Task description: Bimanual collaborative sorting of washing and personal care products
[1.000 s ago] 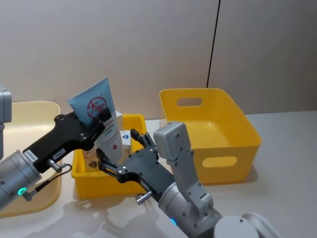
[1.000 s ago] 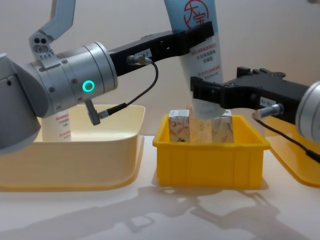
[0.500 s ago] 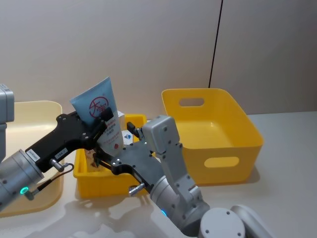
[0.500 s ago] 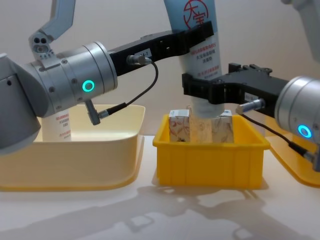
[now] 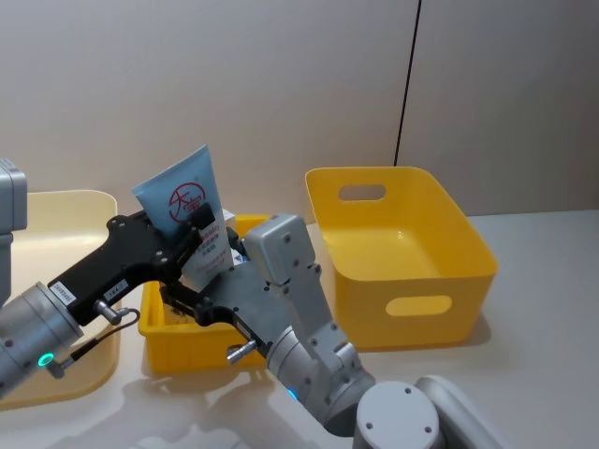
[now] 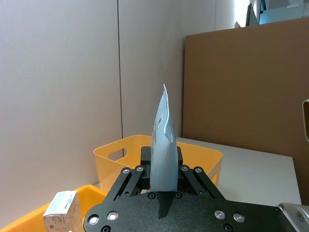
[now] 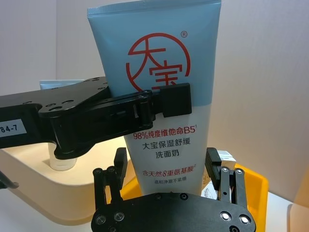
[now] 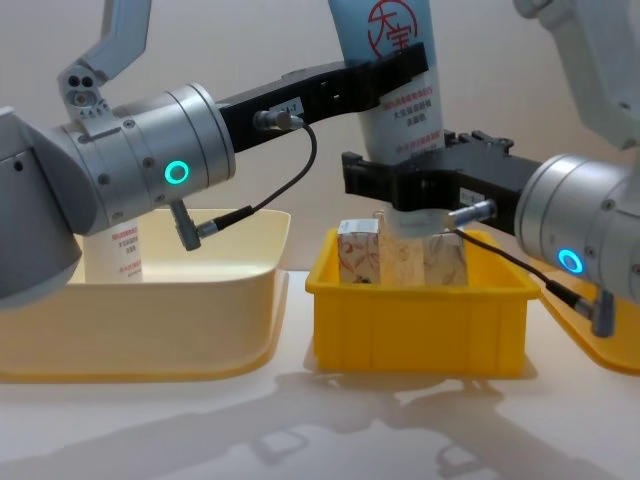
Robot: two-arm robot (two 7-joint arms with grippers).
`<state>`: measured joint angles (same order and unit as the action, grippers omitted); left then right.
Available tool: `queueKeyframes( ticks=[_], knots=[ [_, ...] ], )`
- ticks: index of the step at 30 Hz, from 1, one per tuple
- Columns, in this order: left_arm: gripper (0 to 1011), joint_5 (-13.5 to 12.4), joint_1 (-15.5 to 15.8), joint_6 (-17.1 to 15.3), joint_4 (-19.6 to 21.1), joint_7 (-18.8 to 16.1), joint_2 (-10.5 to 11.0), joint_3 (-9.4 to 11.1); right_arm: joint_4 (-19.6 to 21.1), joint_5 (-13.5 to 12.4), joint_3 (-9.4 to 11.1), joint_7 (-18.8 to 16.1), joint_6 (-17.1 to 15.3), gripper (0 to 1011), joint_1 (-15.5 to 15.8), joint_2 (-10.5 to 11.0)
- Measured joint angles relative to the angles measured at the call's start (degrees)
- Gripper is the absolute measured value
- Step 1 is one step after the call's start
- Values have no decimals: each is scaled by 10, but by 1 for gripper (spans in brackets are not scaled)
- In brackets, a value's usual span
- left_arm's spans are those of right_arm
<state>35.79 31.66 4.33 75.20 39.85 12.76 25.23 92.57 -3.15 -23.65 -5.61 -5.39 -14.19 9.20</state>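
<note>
Chest view: tube [image 8: 405, 125] top off-frame

The tall pale-blue-to-white plastic squeeze tube [image 7: 166, 154] bears a red circled character; the small rectangular plastic bin [image 8: 420, 320] is bright yellow.

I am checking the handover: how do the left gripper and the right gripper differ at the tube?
The left gripper is shut on the tube near its red character; the right gripper sits lower, by the white end. The left gripper's jaws pinch the tube, while the right gripper's fingers stand open on either side of it. Both hang above the small yellow bin.
</note>
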Motion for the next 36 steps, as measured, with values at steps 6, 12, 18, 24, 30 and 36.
queueKeyframes(
  ticks=[6, 12, 18, 24, 30, 36],
  knots=[
    [248, 0, 0, 0, 0, 0, 0, 0, -6, 3, -2, -2, 0, 986, -5, -3],
    [246, 0, 0, 0, 0, 0, 0, 0, -10, 4, -3, -3, 1, 882, -8, -4],
    [246, 0, 0, 0, 0, 0, 1, 0, -12, 5, -3, -4, 1, 717, -10, -6],
    [310, 0, 0, 0, 0, 0, 0, 0, -14, 6, -4, -4, 1, 673, -10, -6],
    [500, 0, 0, 0, 0, 0, 0, 0, -15, 6, -4, -5, 1, 634, -11, -7],
    [700, 0, 0, 0, 0, 0, 0, 0, -15, 7, -4, -5, 1, 602, -12, -7]
  ],
)
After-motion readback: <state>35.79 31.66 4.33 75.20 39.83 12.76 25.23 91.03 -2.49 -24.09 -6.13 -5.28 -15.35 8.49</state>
